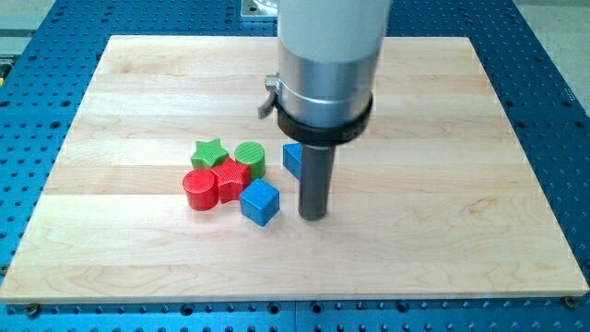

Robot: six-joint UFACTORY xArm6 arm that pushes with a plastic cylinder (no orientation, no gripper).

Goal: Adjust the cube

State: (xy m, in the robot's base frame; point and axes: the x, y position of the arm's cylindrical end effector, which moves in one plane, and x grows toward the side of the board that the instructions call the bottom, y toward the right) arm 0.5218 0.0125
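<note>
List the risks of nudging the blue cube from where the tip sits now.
My tip stands just to the view's right of the blue cube. A leftward push would likely drive the cube into the red star and red cylinder and shift that cluster. The rod also partly hides a second blue block, which it might clip.

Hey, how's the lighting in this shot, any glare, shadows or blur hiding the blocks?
Camera view: even, bright lighting; soft glare on the wooden board and on the arm's metal collar; faint, short shadows beside the blue cube and my tip. Blocks are sharp; the arm's large housing looks slightly soft, and the rod hides part of a second blue block.
</note>
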